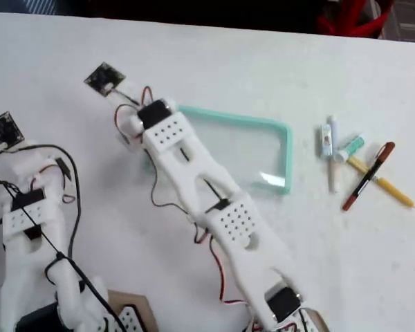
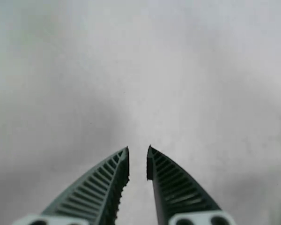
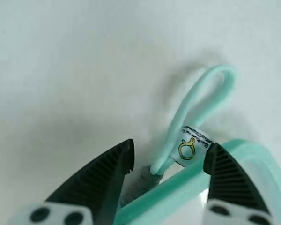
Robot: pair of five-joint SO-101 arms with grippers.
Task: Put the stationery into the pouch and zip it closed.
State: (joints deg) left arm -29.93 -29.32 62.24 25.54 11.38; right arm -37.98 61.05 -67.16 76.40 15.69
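From above, the clear mint-edged plastic pouch (image 1: 228,117) lies mid-table, assorted pens (image 1: 366,176) at its 3 o'clock; the left gripper (image 2: 137,150) hangs barely parted over the white table (image 2: 131,70); the right gripper (image 3: 171,150), spread, straddles the pouch's mint cord loop (image 3: 186,103), best pinched squarely near its base.

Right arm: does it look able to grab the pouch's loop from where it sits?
Likely yes. The right tool is open, with its fingers on either side of the loop where it joins the pouch, and nothing lies between them and it.
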